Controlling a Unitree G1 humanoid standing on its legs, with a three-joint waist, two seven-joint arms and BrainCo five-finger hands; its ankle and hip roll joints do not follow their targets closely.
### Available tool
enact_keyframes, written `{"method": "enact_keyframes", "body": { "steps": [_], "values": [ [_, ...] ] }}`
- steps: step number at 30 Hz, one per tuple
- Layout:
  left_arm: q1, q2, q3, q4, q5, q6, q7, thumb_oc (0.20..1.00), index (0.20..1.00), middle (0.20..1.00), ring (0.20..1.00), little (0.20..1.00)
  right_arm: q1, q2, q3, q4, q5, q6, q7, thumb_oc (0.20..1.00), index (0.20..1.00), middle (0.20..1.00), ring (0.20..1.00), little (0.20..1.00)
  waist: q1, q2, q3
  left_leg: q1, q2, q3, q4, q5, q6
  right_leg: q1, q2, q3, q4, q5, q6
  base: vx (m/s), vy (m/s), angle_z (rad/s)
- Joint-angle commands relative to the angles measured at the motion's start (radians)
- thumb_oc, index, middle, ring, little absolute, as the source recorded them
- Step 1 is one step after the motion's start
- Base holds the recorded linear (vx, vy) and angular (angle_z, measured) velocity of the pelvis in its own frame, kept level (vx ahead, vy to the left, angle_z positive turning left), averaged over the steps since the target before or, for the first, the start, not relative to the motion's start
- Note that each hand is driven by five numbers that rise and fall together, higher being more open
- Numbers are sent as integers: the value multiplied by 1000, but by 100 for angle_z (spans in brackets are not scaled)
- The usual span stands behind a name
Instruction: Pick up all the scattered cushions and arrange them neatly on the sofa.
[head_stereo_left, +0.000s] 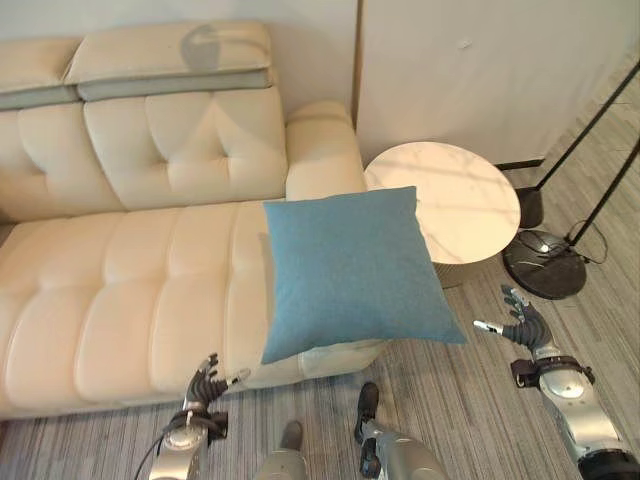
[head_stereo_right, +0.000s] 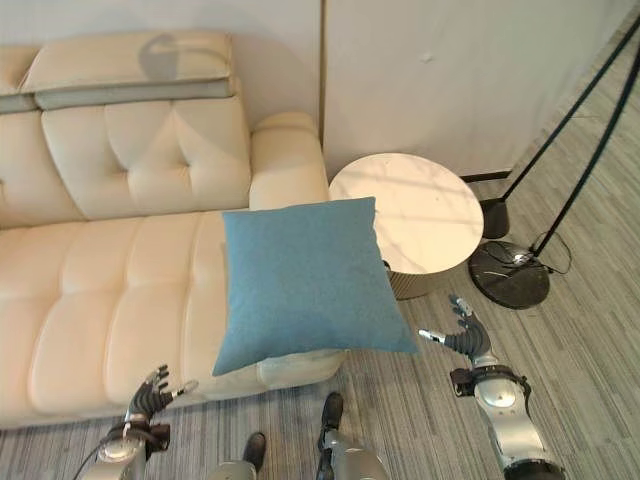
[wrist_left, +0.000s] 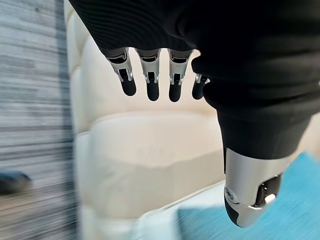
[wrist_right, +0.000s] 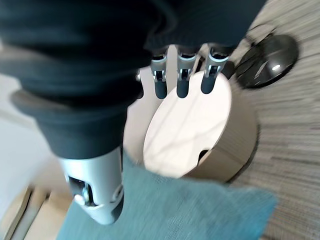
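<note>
Looking down, I see the blue cushion (head_stereo_left: 350, 272) in the middle of the frame, its upper part over the right end of the cream sofa (head_stereo_left: 130, 290) seat and its lower right corner jutting out past the seat's front edge above the striped floor (head_stereo_left: 470, 400). My left hand (head_stereo_left: 205, 384) sits at lower left, fingers relaxed and holding nothing. My right hand (head_stereo_left: 522, 322) at lower right is spread and empty too. A round side table (head_stereo_left: 465, 205) stands right of the cushion, a black lamp base (head_stereo_left: 545, 262) beyond it.
</note>
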Motion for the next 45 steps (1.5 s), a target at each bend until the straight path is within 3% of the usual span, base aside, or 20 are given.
{"method": "enact_keyframes", "body": {
  "steps": [1, 8, 10, 13, 20, 21, 22, 23, 28, 34, 38, 39, 40, 45],
  "values": [
    [-72, 103, -13, -17, -57, -64, 29, 1000, 1000, 1000, 1000, 1000, -106, -27, 87, 96, 58, -8, 3, 1000, 1000, 1000, 1000, 1000, 6, -14, -20, 7, -49, 59, -36, 58, -48, 100, -25, 56, 49, -141, 79, -51, -30, 12],
    [-348, 146, -127, 95, -130, -85, 67, 1000, 1000, 1000, 1000, 1000, -433, -7, 248, 350, 147, 10, -13, 1000, 1000, 1000, 1000, 1000, 26, -22, 25, -55, -40, 89, -68, 98, -54, -5, -10, 84, 68, -120, 79, -82, -13, 3],
    [-556, 138, -217, 226, -189, -91, 88, 1000, 1000, 1000, 1000, 1000, -678, 28, 337, 536, 203, 18, -37, 1000, 1000, 1000, 1000, 1000, 35, -16, 60, -85, -41, 93, -77, 121, -58, -42, -10, 94, 77, -105, 82, -93, 9, -22],
    [-759, 89, -312, 349, -240, -92, 97, 1000, 1000, 1000, 1000, 1000, -907, 86, 419, 696, 245, 26, -59, 1000, 1000, 1000, 1000, 1000, 42, -1, 96, -112, -44, 89, -101, 152, -66, -75, -10, 99, 80, -92, 87, -63, 7, 5],
    [-894, -42, -409, 397, -233, -76, 103, 1000, 1000, 1000, 1000, 1000, -1054, 161, 518, 770, 243, 34, -71, 1000, 1000, 1000, 1000, 1000, 44, 19, 114, -141, -49, 68, -148, 198, -83, -110, -16, 86, 75, -81, 92, -8, -8, -14],
    [-915, -82, -428, 407, -232, -69, 103, 1000, 1000, 1000, 1000, 1000, -1055, 193, 543, 753, 238, 34, -74, 909, 909, 909, 909, 909, 37, 18, 118, -145, -49, 67, -155, 204, -87, -114, -16, 85, 73, -77, 94, 7, -1, 11],
    [-921, -102, -433, 402, -239, -67, 104, 485, 485, 485, 485, 485, -1048, 212, 551, 733, 243, 30, -77, 238, 238, 238, 238, 238, 34, 16, 118, -142, -48, 67, -158, 203, -90, -112, -14, 86, 71, -78, 94, 21, 2, 13],
    [-914, -129, -425, 385, -267, -73, 112, 200, 200, 200, 200, 200, -1024, 242, 559, 695, 252, 24, -82, 200, 200, 200, 200, 200, 27, 11, 116, -141, -48, 70, -162, 202, -90, -112, -11, 91, 65, -72, 95, 20, 3, 11],
    [-881, -138, -388, 272, -341, -102, 137, 200, 200, 200, 200, 200, -955, 274, 565, 516, 243, 1, -102, 200, 200, 200, 200, 200, 10, -6, 102, -139, -48, 79, -162, 193, -89, -105, -5, 105, 40, -57, 100, 25, 7, 6],
    [-745, -96, -338, -48, -319, -149, 175, 200, 200, 200, 200, 200, -753, 248, 521, 175, 170, -34, -102, 200, 200, 200, 200, 200, -5, -14, 74, -89, -46, 101, -162, 166, -80, -61, 0, 125, 19, -55, 104, 58, 28, -20],
    [-462, -54, -268, -425, -233, -143, 149, 200, 200, 200, 200, 200, -466, 192, 412, -198, 45, -89, -61, 200, 200, 200, 200, 200, -16, -3, 26, 0, -49, 114, -162, 121, -59, 15, -2, 136, 18, -75, 106, 107, 57, -15],
    [-462, -54, -268, -426, -233, -143, 150, 200, 200, 200, 200, 200, -465, 192, 412, -199, 44, -88, -61, 200, 200, 200, 200, 200, -16, -3, 26, 1, -49, 114, -162, 121, -59, 16, -2, 137, 18, -75, 106, 134, 77, -25],
    [-334, -50, -236, -546, -215, -138, 115, 200, 200, 200, 200, 200, -367, 177, 375, -321, 18, -109, -22, 200, 200, 200, 200, 200, -16, 0, 0, 36, -49, 119, -157, 104, -51, 54, -7, 140, 18, -84, 109, 87, 52, -12],
    [-66, -29, -146, -714, -179, -108, 45, 200, 200, 200, 200, 200, -149, 144, 284, -535, 23, -133, 59, 200, 200, 200, 200, 200, -15, 2, -71, 118, -54, 121, -148, 70, -36, 132, -14, 149, 13, -93, 116, 109, 96, -7]
  ]
}}
